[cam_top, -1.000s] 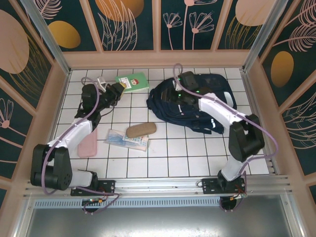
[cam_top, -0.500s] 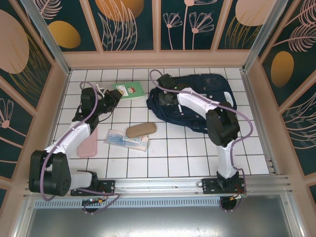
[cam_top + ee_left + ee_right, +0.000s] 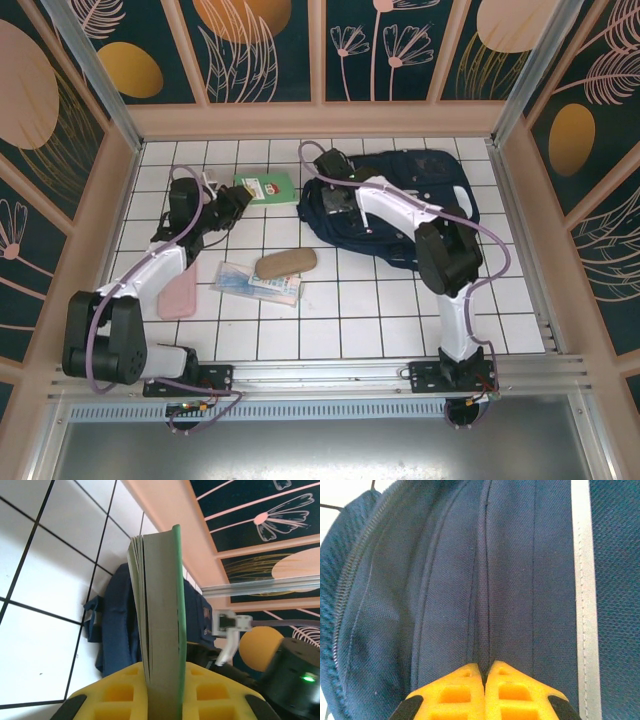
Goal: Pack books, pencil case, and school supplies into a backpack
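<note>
The navy backpack (image 3: 420,205) lies at the back right of the tiled table. My right gripper (image 3: 335,197) sits at its left edge; in the right wrist view its yellow fingers (image 3: 465,685) are shut, pinching a ridge of the backpack fabric (image 3: 485,580). My left gripper (image 3: 232,205) is shut on the small green booklet (image 3: 268,187), which is held off the table. In the left wrist view the booklet (image 3: 160,605) stands edge-on between the fingers, with the backpack (image 3: 117,625) beyond it. The brown pencil case (image 3: 285,263) and the clear packet of supplies (image 3: 257,283) lie mid-table.
A flat pink item (image 3: 178,295) lies left of the packet. Wooden walls (image 3: 320,120) close in the table at the back and both sides. Bare white tiles (image 3: 330,320) stretch along the front.
My right gripper moved left across the backpack to its left edge and shut on the fabric. My left gripper shifted slightly with the green booklet.
</note>
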Available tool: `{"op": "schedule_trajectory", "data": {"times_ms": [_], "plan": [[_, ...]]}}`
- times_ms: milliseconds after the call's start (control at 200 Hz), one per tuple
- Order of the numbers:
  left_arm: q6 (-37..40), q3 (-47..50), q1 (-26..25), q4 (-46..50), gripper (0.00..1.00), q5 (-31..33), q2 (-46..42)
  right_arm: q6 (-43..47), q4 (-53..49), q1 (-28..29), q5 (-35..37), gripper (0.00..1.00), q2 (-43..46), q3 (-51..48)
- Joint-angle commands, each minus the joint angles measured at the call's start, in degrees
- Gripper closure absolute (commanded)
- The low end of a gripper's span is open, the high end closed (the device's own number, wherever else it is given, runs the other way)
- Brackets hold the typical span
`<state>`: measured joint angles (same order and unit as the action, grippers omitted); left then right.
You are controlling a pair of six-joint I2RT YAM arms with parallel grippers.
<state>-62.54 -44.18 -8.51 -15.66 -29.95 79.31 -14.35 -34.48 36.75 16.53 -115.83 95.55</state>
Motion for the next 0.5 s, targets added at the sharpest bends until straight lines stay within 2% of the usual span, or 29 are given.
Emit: {"op": "schedule_trajectory", "data": {"times_ms": [0, 185, 280, 495], "plan": [[0.42, -2.97, 0.2, -5.6, 1.0, -3.46, 2.18, -1.06, -0.37, -0.93, 2.2, 1.0, 7.72, 4.3], [-1.32, -4.65, -1.06, -9.16, 1.0, -5.4, 7.01, -3.51, -1.43, -3.71, -0.87, 1.0, 12.64, 6.01], [-2.29, -5.6, -3.49, -11.06, 1.0, -5.72, 9.22, -4.73, 0.01, -5.08, -6.11, 1.0, 15.62, 5.12], [-4.04, -10.54, -11.03, -15.12, 1.0, -3.21, 15.92, -8.66, 6.29, -14.1, -21.56, 1.0, 22.91, -0.46]]}}
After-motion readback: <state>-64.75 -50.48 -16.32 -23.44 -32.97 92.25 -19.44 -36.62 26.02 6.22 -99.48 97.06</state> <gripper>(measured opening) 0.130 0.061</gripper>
